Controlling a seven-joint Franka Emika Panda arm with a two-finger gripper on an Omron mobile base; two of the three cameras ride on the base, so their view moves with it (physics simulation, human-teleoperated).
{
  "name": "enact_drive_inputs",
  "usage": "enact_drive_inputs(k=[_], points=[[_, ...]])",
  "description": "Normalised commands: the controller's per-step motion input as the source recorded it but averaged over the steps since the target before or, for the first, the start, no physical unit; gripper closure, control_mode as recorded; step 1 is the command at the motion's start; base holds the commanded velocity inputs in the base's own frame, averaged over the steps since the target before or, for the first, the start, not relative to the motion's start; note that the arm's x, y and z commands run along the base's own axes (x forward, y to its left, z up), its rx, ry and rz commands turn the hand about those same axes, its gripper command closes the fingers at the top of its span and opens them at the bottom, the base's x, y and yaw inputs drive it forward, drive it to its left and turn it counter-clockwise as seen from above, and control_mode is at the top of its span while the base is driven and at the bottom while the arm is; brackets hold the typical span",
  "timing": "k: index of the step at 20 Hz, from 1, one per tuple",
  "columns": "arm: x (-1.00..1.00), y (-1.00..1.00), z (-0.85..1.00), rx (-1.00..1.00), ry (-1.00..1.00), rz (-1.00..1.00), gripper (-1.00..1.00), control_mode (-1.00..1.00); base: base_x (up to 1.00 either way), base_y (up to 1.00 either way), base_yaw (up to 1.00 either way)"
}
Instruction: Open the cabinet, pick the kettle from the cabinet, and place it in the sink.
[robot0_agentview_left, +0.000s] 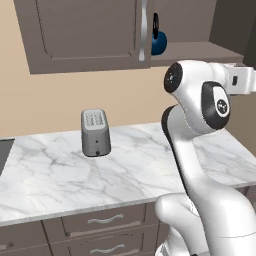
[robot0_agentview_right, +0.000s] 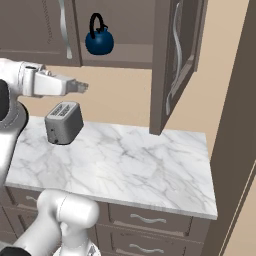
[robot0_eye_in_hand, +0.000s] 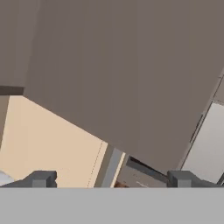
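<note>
— Progress so far?

— Cabinet (robot0_agentview_right: 176, 60) is open on its right side: that door is swung out towards the room, edge-on in the right base view, while the other door (robot0_agentview_left: 85, 30) is shut. So the first step looks done. Lifting out the kettle and setting it in the sink both remain.

— Where is the kettle?

— Kettle (robot0_agentview_right: 99, 41) sits upright on the cabinet's bottom shelf, handle up, in the opened half, at about twelve o'clock from the toaster (robot0_agentview_right: 63, 121). Nothing else can be made out on that shelf.

— And the robot's fingers?

— Fingers (robot0_eye_in_hand: 40, 178) stand wide apart with nothing between them. In the right base view the hand (robot0_agentview_right: 75, 86) hangs below the cabinet, at about seven o'clock from the kettle and well apart from it, pointing towards three o'clock.

— The sink?

— A dark edge at nine o'clock on the marble surface (robot0_agentview_left: 125, 165) in the left base view may be its rim; its contents cannot be told.

— What is likely next?

— Probably raising the hand to shelf height and reaching in for the kettle.
</note>
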Motion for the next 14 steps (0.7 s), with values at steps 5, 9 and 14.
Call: enact_drive_inputs(k=[5, 9, 14], points=[[-0.03, 0.40, 0.17, 0.16, 0.00, 0.19, -1.00, -1.00, 0.00, 0.00, 0.00], [0.00, 0.36, 0.16, 0.24, 0.00, 0.20, -1.00, -1.00, 0.00, 0.00, 0.00], [0.03, 0.36, 0.16, 0.26, 0.01, 0.18, -1.00, -1.00, 0.00, 0.00, 0.00]])
